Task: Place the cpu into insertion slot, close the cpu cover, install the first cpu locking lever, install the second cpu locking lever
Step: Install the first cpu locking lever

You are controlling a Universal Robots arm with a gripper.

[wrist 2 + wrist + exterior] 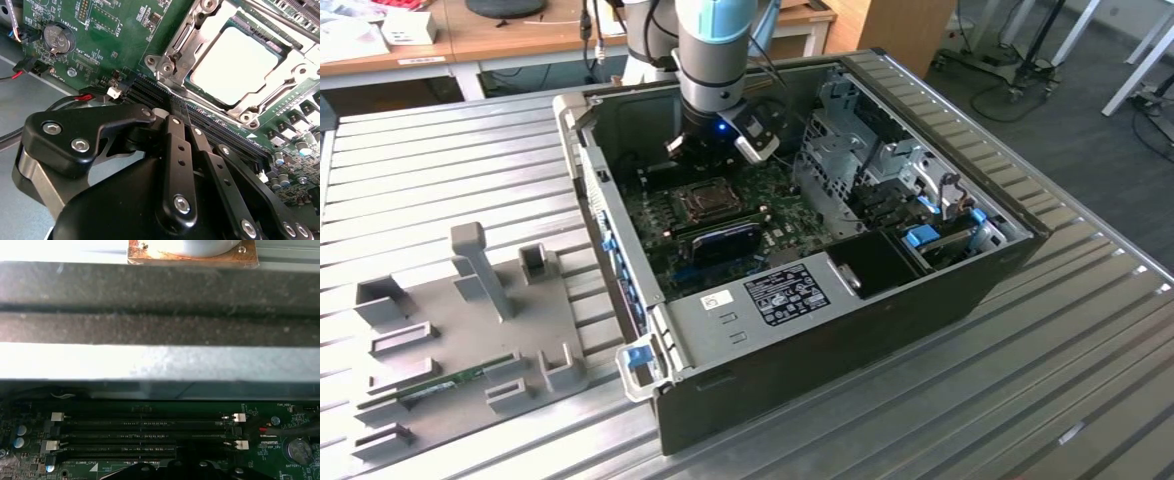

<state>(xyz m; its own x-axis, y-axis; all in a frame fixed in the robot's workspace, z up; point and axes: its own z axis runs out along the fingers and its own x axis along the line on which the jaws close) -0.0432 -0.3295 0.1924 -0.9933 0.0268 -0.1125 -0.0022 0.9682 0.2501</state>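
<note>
The cpu [235,62] lies in the slot [707,203], and the cover [176,47] is down around it. The claw [179,111] hangs just beside them, over the memory slots [145,436]. Its fingers seem pressed together, pinching nothing.

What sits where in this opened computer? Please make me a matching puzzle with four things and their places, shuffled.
Things
1. cpu
2. cpu cover
3. green memory stick
4. round battery

Places
A. lying on the grey tray outside the case
B. in a round holder on the green board
C. in the middle of the silvery frame, pale top face showing
D. folded down flat around the chip

Pairs: 1-C, 2-D, 3-A, 4-B
</note>
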